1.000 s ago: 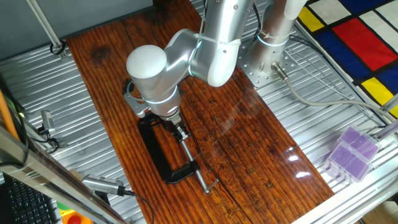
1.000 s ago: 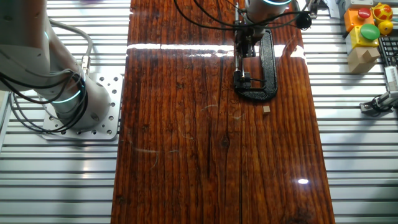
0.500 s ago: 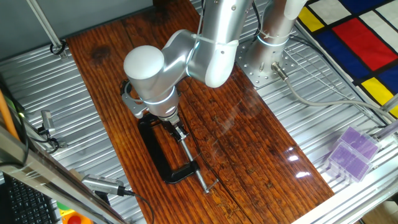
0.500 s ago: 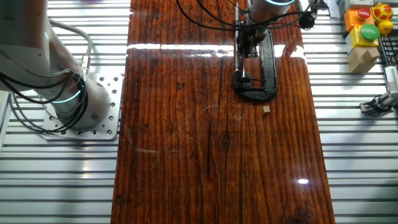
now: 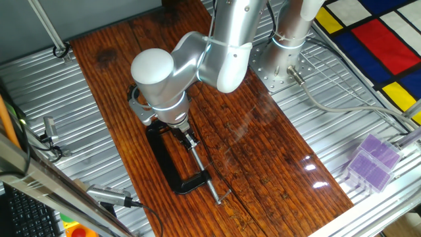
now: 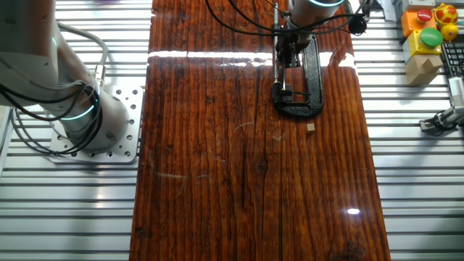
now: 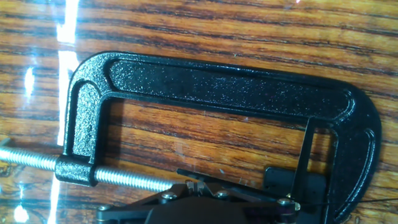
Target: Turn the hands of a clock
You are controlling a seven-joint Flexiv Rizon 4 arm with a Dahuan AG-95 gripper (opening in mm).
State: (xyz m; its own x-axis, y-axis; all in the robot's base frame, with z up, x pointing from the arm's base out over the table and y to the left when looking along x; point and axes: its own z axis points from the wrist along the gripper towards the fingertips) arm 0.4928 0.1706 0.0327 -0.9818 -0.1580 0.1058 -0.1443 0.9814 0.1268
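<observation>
Dark wooden table (image 6: 217,181), bare toward 6 o'clock; black C-clamp (image 7: 217,93) at 12 o'clock beneath gripper (image 5: 187,139), whose jaw state cannot be told.

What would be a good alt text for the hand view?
A black C-clamp lies flat on a glossy wooden table, its threaded screw running along the lower left. Dark gripper parts fill the bottom edge, near the screw's tip.
</observation>
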